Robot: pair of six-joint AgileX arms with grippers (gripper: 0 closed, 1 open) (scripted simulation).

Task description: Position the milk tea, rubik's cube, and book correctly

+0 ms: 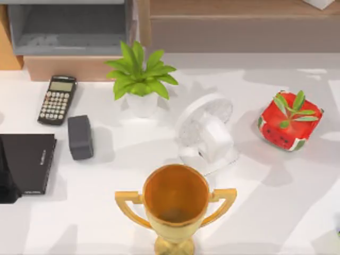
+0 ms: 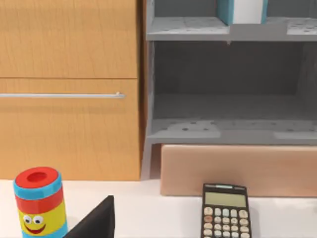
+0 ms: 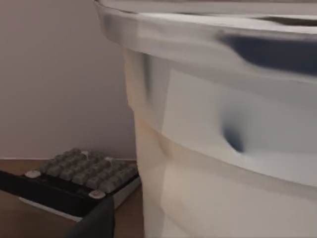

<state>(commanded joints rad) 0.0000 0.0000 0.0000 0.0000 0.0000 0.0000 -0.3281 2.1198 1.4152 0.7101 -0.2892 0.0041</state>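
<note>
Top view: table (image 1: 276, 212) holds a gold trophy (image 1: 176, 204) at front centre, a white desk fan (image 1: 208, 133) behind it, a potted plant (image 1: 139, 77) behind that to the left, and a red watermelon-pattern pot (image 1: 289, 121) with a small sprout on the right. On the left side sit a calculator (image 1: 57, 99), a small dark grey box (image 1: 80, 136), and a flat black notebook (image 1: 29, 162) at the left edge. A dark shape at the far left edge overlaps the notebook; can't tell what it is.

Left wrist view: camera faces the wooden cabinet (image 2: 69, 89) and the grey shelf unit (image 2: 228, 99). The book (image 2: 241, 11), teal cover with white page edges, stands upright on the upper shelf, well away from the left gripper. One dark finger (image 2: 94, 220) shows at the frame edge, just beside a striped red, blue and yellow smiley-face cylinder (image 2: 38, 202) on the table. The calculator lies nearer the shelf unit. Can't tell whether the left jaws are apart or together.

Right wrist view: a large white cup (image 3: 223, 124) with a dark marking sits very close to the camera, likely the milk tea. One dark finger (image 3: 96, 220) shows beside its base. A keyboard (image 3: 74, 181) lies beyond on a wooden surface. Can't tell if the right jaws are clamped on the cup or merely near it.
</note>
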